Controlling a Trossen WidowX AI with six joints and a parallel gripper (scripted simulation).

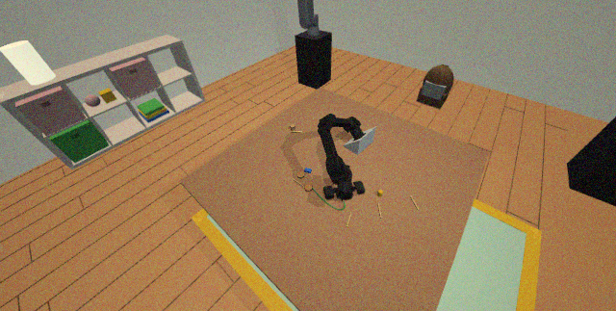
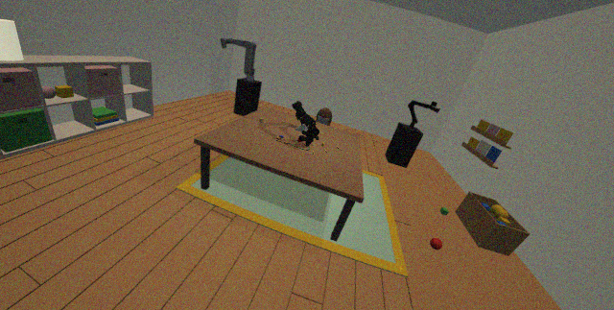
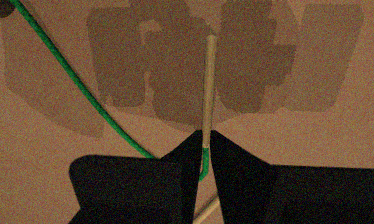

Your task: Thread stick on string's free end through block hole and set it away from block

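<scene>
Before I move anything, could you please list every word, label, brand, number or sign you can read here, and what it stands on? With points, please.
There are none that I can read.
The spines on the wall shelves (image 2: 490,135) are too small and blurred to tell.
The claw (image 3: 205,135) shows no lettering.

On the table, five loose sticks (image 1: 296,132) (image 1: 298,183) (image 1: 348,220) (image 1: 379,210) (image 1: 414,202) are seen, with one stick (image 3: 209,90) held above it. One green string (image 1: 329,202) (image 3: 83,92), one small blue piece (image 1: 308,170) (image 2: 281,136) and one small yellow piece (image 1: 380,193) are shown. Three robot arms are visible: one on the table (image 1: 336,145) (image 2: 299,123), two on black pedestals (image 1: 314,61) (image 2: 247,96) (image 2: 404,144). Two balls (image 2: 436,243) (image 2: 444,210) are seen on the floor, and three bins (image 1: 53,111) (image 1: 135,80) (image 1: 79,142) (image 2: 16,90) (image 2: 103,82) (image 2: 24,130) are held in the shelf unit (image 1: 188,63) (image 2: 142,77).
</scene>
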